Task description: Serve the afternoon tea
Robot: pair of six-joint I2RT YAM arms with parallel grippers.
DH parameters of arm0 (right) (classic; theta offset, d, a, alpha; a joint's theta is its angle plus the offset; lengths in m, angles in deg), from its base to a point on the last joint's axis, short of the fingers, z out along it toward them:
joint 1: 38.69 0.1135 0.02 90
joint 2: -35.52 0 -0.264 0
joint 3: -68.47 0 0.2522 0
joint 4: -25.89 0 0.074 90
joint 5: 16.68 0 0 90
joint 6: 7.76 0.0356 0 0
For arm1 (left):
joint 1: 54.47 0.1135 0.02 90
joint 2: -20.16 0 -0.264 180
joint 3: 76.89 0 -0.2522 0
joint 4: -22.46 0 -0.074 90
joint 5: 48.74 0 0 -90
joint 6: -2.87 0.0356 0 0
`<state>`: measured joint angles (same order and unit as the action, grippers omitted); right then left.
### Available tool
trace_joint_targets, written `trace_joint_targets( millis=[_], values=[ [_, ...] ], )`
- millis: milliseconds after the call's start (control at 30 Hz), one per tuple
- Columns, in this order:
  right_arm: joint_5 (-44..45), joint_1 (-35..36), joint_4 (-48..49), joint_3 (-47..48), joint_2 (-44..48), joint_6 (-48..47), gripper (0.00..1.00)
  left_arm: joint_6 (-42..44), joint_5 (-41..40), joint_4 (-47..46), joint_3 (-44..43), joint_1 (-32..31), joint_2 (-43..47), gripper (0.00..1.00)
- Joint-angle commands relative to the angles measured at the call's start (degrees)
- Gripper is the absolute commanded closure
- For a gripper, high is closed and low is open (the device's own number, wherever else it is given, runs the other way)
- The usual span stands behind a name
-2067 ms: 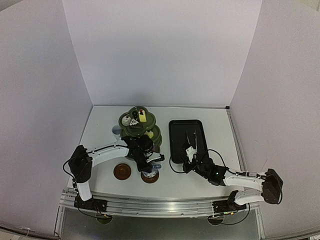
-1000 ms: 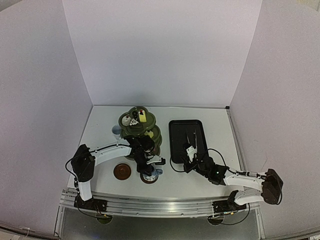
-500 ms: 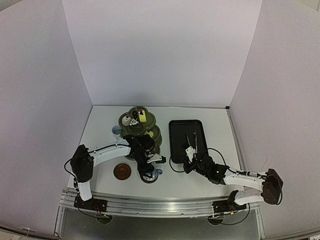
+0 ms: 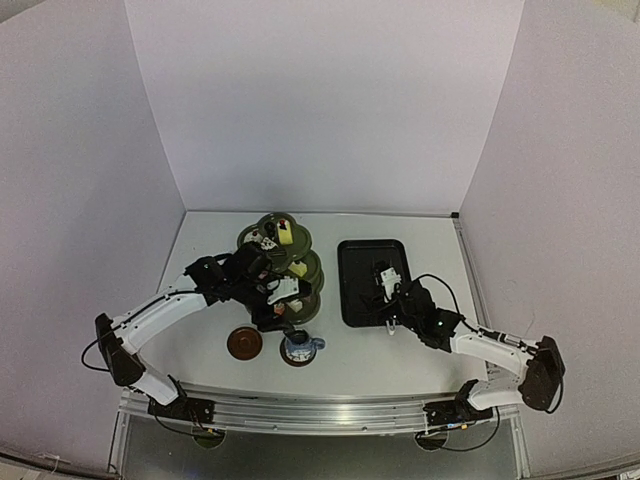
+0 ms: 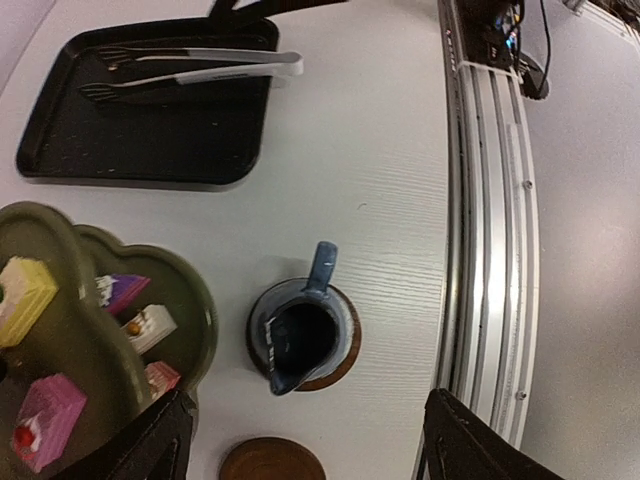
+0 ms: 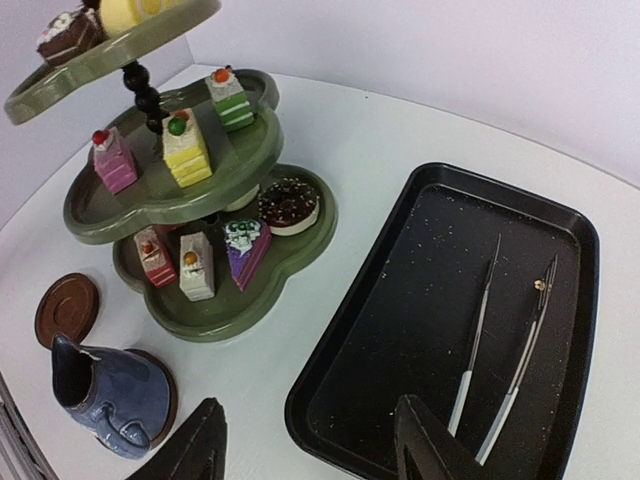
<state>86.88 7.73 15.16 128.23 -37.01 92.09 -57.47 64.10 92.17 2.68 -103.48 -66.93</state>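
Note:
A blue cup (image 5: 300, 335) stands on a brown coaster (image 5: 345, 355), free of any grip. My left gripper (image 5: 308, 405) hangs open above it, fingers wide apart on either side. A second coaster (image 5: 272, 462) lies bare beside it. The olive three-tier stand (image 6: 200, 190) holds pink (image 6: 113, 160), yellow (image 6: 187, 148), green (image 6: 230, 98) and chocolate (image 6: 288, 204) cakes. My right gripper (image 6: 305, 425) is open and holds nothing, above the near left corner of the tray. From above, the cup (image 4: 300, 346) sits in front of the stand (image 4: 283, 262), the left gripper (image 4: 275, 305) between them.
A black rectangular tray (image 6: 330, 385) lies right of the stand with metal tongs (image 6: 500, 345) resting in it. The tray (image 4: 350, 290) sits mid-table, with the right gripper (image 4: 384, 290) over it. The metal rail (image 5: 490, 200) runs along the table's near edge.
The left gripper opened, let go of the cup on its coaster, and rose back toward the stand as the arm swung left. The right gripper opened and moved further over the tray.

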Motion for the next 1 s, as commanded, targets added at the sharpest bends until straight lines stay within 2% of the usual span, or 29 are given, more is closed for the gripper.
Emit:
trace_joint_targets(
  millis=[0, 133, 267, 367, 433, 600, 733, 967],
  values=[
    [-1.8, -2.7, -6.3, 7.3, -3.4, 2.4, 0.39, -0.3, -3.6, 3.6, -6.1, 8.9, 5.9, 0.20],
    [-1.8, -4.1, -8.2, 10.3, -4.5, 4.5, 0.32, 1.8, -12.4, 7.0, -9.3, 16.3, 9.0, 0.19],
    [-0.9, -4.5, -9.5, 11.6, -5.4, 6.6, 0.29, -0.7, -12.8, 2.9, -6.5, 29.1, 9.8, 0.16],
    [-0.7, -4.5, -10.7, 12.7, -5.8, 7.8, 0.28, -4.7, -9.1, 1.6, -9.2, 38.7, 2.5, 0.14],
    [-0.6, -4.5, -12.0, 13.4, -6.0, 8.3, 0.28, -6.2, -8.1, 3.5, -14.0, 41.8, -4.4, 0.14],
    [0.5, -4.5, -14.9, 14.6, -6.1, 9.3, 0.28, -2.2, -6.4, 11.8, -29.8, 42.9, -24.8, 0.16],
    [0.6, -4.5, -17.2, 15.7, -6.2, 10.4, 0.28, 1.7, -5.1, 14.7, -40.0, 43.1, -37.0, 0.17],
    [1.2, -4.5, -19.9, 16.1, -5.5, 12.0, 0.28, 7.4, -3.5, 9.0, -41.7, 43.5, -44.5, 0.24]
  ],
)
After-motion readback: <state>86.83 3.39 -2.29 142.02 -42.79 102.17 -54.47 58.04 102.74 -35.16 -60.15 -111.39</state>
